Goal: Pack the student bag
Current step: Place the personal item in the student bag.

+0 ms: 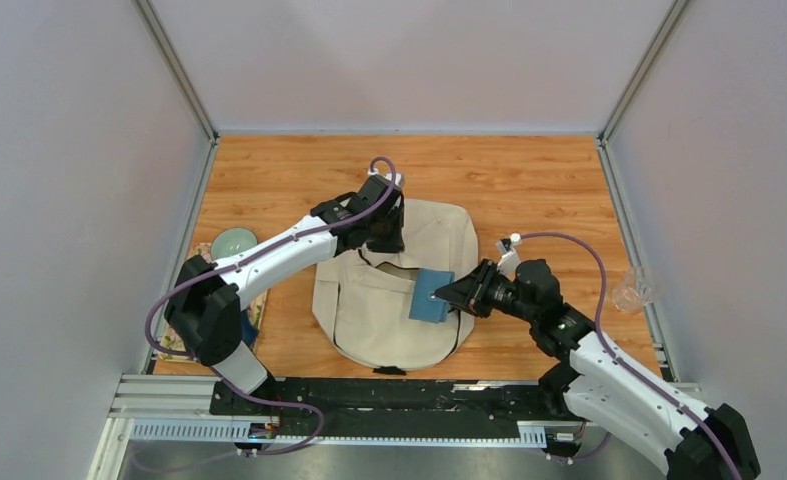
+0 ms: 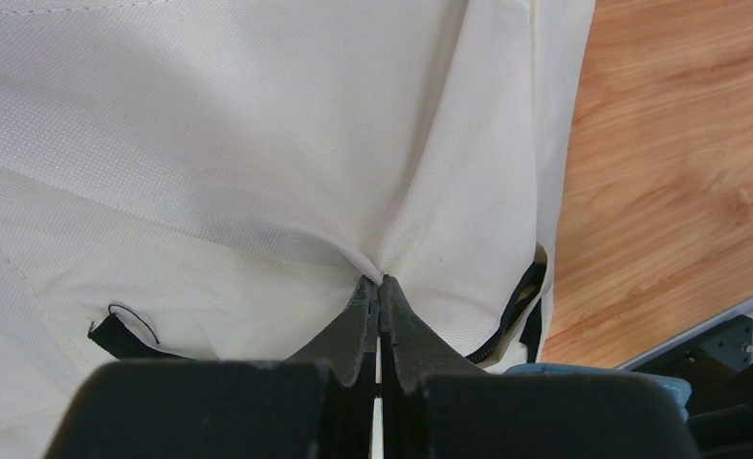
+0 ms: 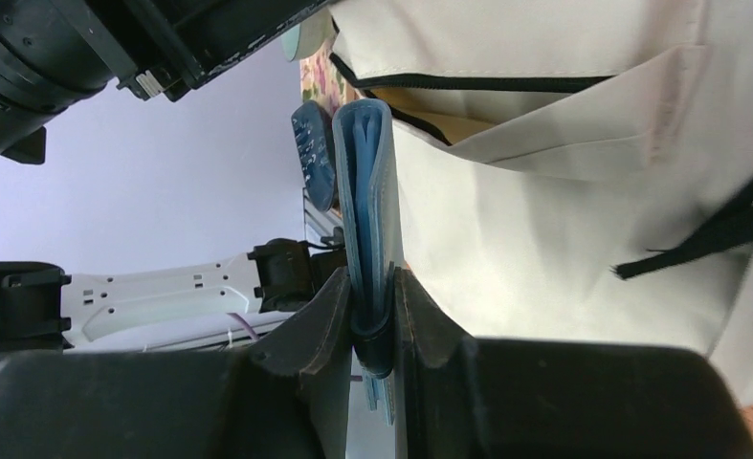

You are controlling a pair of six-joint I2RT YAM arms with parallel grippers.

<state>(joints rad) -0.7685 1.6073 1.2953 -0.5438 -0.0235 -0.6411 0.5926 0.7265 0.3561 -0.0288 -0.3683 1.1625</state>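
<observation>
The student bag [image 1: 394,300], a cream fabric backpack with black zips, lies flat in the middle of the table. My left gripper [image 1: 384,238] is at its far end, shut, with a fold of the bag's fabric [image 2: 391,253] pinched between its tips [image 2: 379,283]. My right gripper [image 1: 461,294] is shut on a thin blue notebook [image 1: 431,296] and holds it roughly flat over the bag's right half. In the right wrist view the notebook [image 3: 365,182] is between the fingers [image 3: 374,296], beside the bag's open zip mouth [image 3: 449,105].
A pale green round dish [image 1: 233,243] and a floral-patterned item [image 1: 256,318] lie at the left edge near the left arm's base. A clear plastic cup [image 1: 634,290] stands at the right edge. A dark blue object [image 3: 313,158] shows beyond the notebook.
</observation>
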